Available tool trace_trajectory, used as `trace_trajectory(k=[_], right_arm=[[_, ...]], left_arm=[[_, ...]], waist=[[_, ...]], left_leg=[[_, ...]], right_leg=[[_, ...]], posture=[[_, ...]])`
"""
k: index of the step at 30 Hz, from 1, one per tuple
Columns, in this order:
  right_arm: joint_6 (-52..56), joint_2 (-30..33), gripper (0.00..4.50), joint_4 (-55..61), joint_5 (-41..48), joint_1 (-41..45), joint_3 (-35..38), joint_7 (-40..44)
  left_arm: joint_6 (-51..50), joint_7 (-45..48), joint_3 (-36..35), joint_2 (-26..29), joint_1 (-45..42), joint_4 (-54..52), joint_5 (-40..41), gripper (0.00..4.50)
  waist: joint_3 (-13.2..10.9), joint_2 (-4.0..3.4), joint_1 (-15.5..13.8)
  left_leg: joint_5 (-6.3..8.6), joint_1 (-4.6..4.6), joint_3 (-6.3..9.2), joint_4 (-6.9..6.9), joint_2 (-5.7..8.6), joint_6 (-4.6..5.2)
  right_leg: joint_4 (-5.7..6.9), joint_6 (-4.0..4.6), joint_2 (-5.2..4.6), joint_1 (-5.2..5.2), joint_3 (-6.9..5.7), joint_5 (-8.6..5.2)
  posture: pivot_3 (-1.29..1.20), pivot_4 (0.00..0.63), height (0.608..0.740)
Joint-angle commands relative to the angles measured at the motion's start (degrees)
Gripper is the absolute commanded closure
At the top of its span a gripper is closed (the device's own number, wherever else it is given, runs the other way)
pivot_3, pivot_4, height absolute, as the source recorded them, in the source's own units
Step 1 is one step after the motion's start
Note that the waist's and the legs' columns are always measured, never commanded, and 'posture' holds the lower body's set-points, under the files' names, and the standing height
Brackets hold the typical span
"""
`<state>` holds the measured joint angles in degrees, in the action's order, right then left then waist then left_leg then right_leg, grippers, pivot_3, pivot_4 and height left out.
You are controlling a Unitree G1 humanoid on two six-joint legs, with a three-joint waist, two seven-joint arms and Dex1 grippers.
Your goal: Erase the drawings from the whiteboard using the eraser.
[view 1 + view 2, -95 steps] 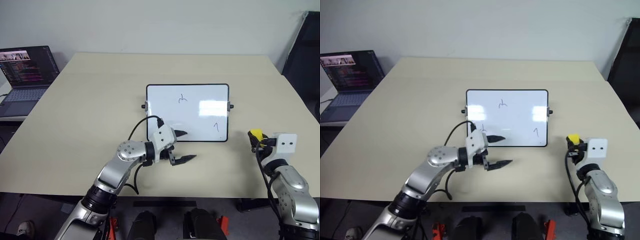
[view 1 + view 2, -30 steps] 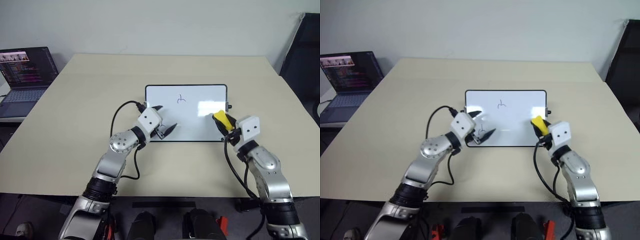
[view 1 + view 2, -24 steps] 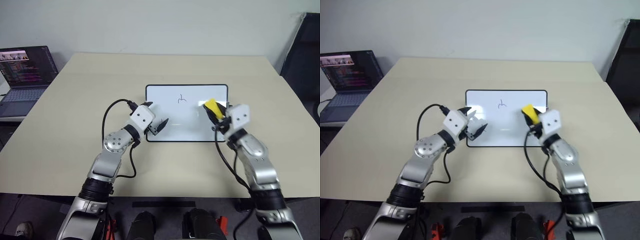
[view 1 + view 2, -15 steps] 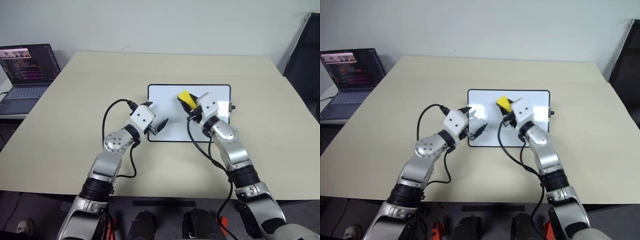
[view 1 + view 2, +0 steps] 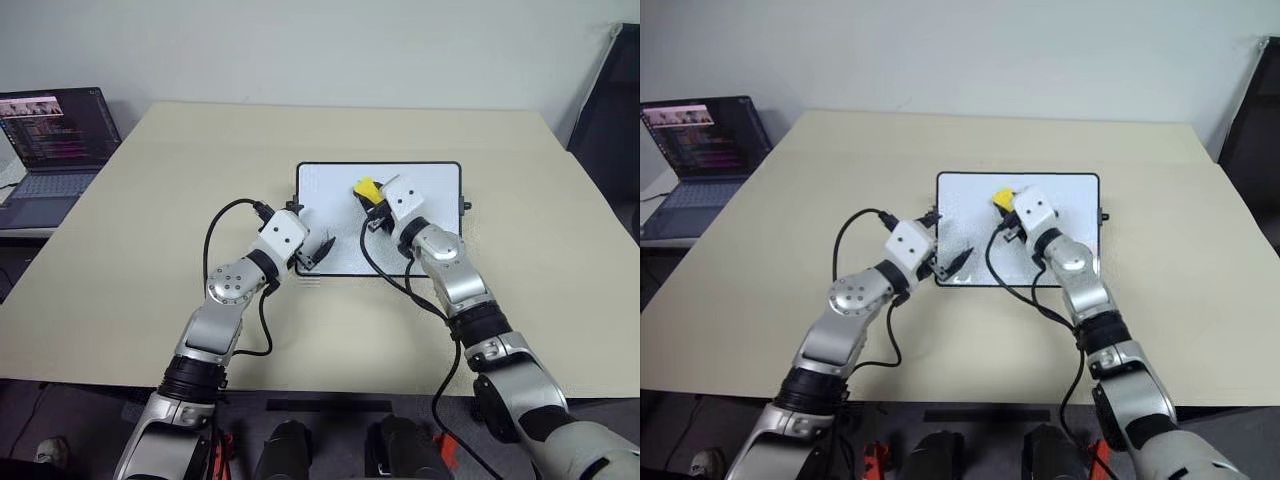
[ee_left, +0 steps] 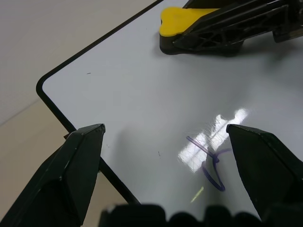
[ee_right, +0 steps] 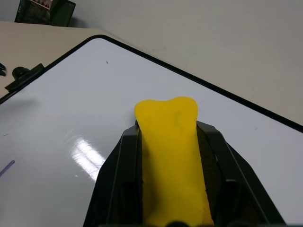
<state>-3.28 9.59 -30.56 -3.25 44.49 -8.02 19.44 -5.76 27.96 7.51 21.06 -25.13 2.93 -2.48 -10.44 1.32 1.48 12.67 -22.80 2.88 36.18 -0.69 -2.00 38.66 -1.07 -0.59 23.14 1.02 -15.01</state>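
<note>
The whiteboard (image 5: 430, 240) lies flat in the middle of the table. My right gripper (image 5: 372, 200) is shut on the yellow eraser (image 5: 365, 187), which is over the far middle of the board. In the left wrist view the eraser (image 6: 182, 21) looks pressed to the surface. In the right wrist view the eraser (image 7: 173, 156) sits between the two black fingers. My left gripper (image 5: 320, 250) stands open at the board's near left corner. One of the drawings, a thin squiggle (image 6: 210, 163), lies on the board between the left gripper's fingers (image 6: 71, 175).
An open laptop (image 5: 55, 130) stands at the table's far left edge. The beige table (image 5: 150, 220) has wide bare room around the board. A dark object (image 5: 610, 90) stands past the table's right side.
My right arm carried the eraser from beyond the board's right edge leftward and farther away, to the far middle of the board. The left gripper moved leftward and farther away, to the near left corner.
</note>
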Motion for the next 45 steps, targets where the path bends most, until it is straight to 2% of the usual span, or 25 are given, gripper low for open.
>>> trace_trajectory(k=[1, 17, 23, 27, 31, 41, 45], right_arm=[[0.37, 1.59, 3.33, -1.06, -0.41, -0.05, 1.59, -0.81], [5.38, 5.5, 3.33, 0.76, -3.56, -4.42, 1.37, -4.32], [4.74, 2.82, 3.33, 5.75, -1.78, -6.57, -1.15, 0.05], [4.96, -0.51, 3.33, 9.96, -0.27, -8.9, -5.3, 6.66], [5.7, -1.41, 3.33, 9.79, -0.75, -8.19, -5.86, 7.31], [0.31, 2.85, 3.33, -2.19, -7.41, 1.01, -1.55, -9.28], [-0.4, 3.04, 3.33, -4.24, -8.9, 2.18, -1.6, -12.39]], left_arm=[[0.51, -0.34, -0.72, -0.11, -1.01, -1.64, 0.13, 0.0], [0.87, -0.17, -0.77, -0.34, -1.61, -0.86, 0.24, 0.0], [0.91, -0.16, -0.85, -0.29, -1.66, -0.72, 0.23, 0.0], [1.05, -0.29, -0.98, -0.22, -1.86, -0.48, 0.12, 0.0], [1.1, -0.49, -1.26, -0.13, -1.79, -0.5, 0.12, 0.0], [1.0, -0.51, -1.07, -0.58, -1.61, -0.52, -0.01, 0.0], [1.17, -0.41, -1.06, -0.68, -1.97, -0.03, -0.05, 0.0]], waist=[[0.0, 0.0, -0.01], [0.04, 0.06, -0.22], [0.04, 0.06, -0.07], [0.04, 0.06, 0.51], [0.03, 0.05, 0.97], [0.04, 0.06, 0.0], [0.04, 0.06, 0.04]], left_leg=[[-0.01, 0.01, 0.0, 0.02, 0.0, 0.0], [-0.08, 0.12, 0.01, 0.22, 0.01, 0.06], [-0.09, 0.12, 0.01, 0.22, 0.01, 0.08], [-0.09, 0.13, -0.02, 0.19, 0.0, 0.08], [-0.08, 0.13, -0.13, 0.14, -0.02, 0.08], [-0.09, 0.08, -0.04, 0.16, 0.0, 0.08], [-0.08, 0.05, -0.07, 0.15, 0.0, 0.07]], right_leg=[[0.04, 0.0, -0.01, 0.0, 0.01, 0.0], [0.22, -0.08, -0.17, -0.14, -0.01, -0.02], [0.2, -0.1, -0.17, -0.17, -0.01, -0.03], [0.2, -0.09, -0.13, -0.13, 0.02, -0.03], [0.24, -0.05, 0.07, 0.02, 0.13, -0.01], [0.23, -0.03, 0.04, 0.01, 0.05, 0.0], [0.18, -0.03, 0.02, 0.01, 0.08, -0.01]], posture=[[0.0, 0.15, 0.74], [0.0, 0.15, 0.74], [0.0, 0.15, 0.74], [0.0, 0.15, 0.74], [0.0, 0.15, 0.74], [0.0, 0.15, 0.74], [0.0, 0.15, 0.74]])
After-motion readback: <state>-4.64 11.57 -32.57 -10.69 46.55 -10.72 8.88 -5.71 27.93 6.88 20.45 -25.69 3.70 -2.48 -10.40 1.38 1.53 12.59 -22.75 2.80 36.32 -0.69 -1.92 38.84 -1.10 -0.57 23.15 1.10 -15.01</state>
